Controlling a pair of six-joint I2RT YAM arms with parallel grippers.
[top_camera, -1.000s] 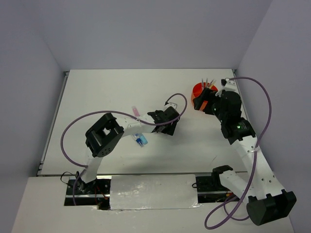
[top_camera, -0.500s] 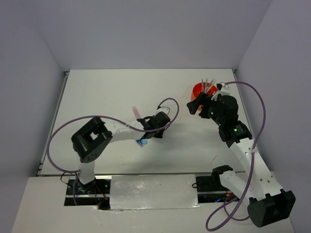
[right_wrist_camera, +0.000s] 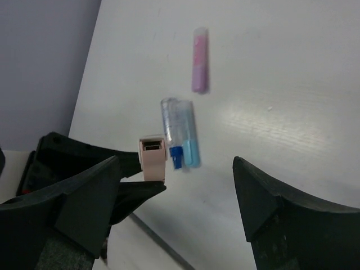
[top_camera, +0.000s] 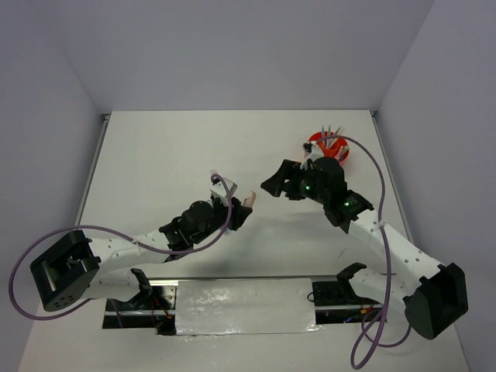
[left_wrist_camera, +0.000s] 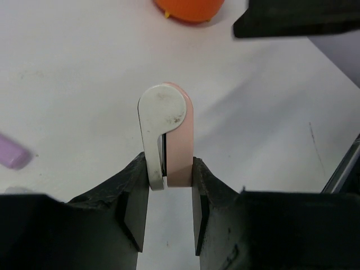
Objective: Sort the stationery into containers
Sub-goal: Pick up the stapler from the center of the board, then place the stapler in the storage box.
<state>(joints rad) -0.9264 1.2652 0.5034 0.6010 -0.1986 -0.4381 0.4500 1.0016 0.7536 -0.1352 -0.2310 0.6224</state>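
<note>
L gripper [left_wrist_camera: 170, 180] clamped on pink-white piece [left_wrist_camera: 179, 135] by its base. Looks light, stiff, slick plastic, so I'd grip mid-body. R gripper [top_camera: 273, 184] spread wide, empty.

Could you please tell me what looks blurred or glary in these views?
Top external: evenly lit, only the silvery strip at the near edge glints. Left wrist: the pink-and-white piece in the left end effector is sharp, the lilac stick blurred. Right wrist: the same stick looks smeared.

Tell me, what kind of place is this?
Probably a robot testing booth: two cabled robot arms bolted to a white table, plain grey walls around it, an orange organiser for sorting.
</note>
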